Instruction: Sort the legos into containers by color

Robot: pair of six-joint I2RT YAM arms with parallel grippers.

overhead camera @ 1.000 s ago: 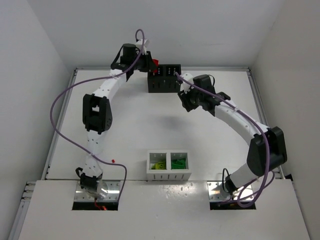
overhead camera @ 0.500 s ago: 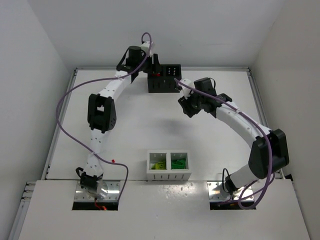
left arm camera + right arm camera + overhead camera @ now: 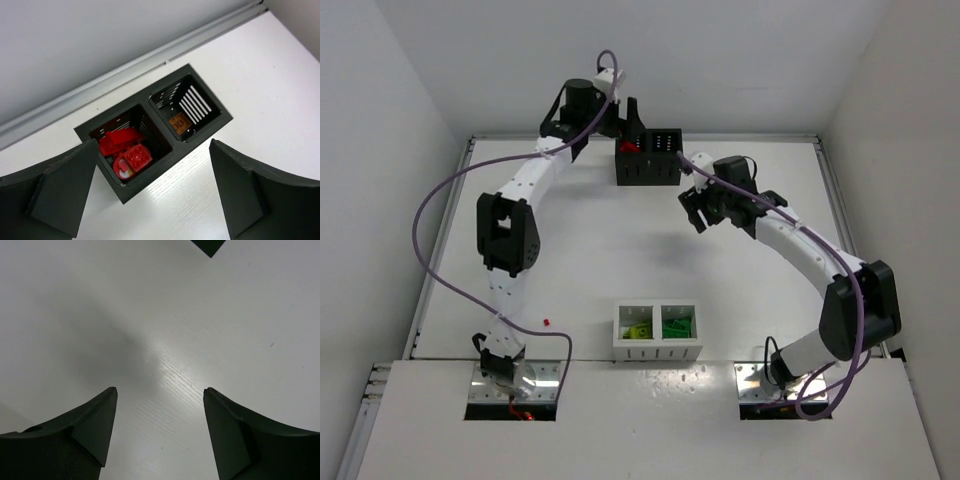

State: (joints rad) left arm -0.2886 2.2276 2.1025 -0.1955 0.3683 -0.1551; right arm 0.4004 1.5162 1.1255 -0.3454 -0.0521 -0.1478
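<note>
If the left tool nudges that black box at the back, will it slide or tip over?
Probably slides rather than tips: the black box looks low and wide on the smooth table. Likely light too, given its thin slotted walls and the few red bricks inside.

Surface: white table (image 3: 590,250). It carried a black box (image 3: 648,172) at upper centre and a white box (image 3: 657,346) at lower centre. A tiny red bit (image 3: 548,322) lay lower left, unidentifiable.

Left arm (image 3: 535,180), right arm (image 3: 800,250) outstretched, jaws parted

The red legos (image 3: 135,156) look glossy plastic, the black box (image 3: 161,134) matt (slotted walls), the table (image 3: 260,75) faintly grained.
</note>
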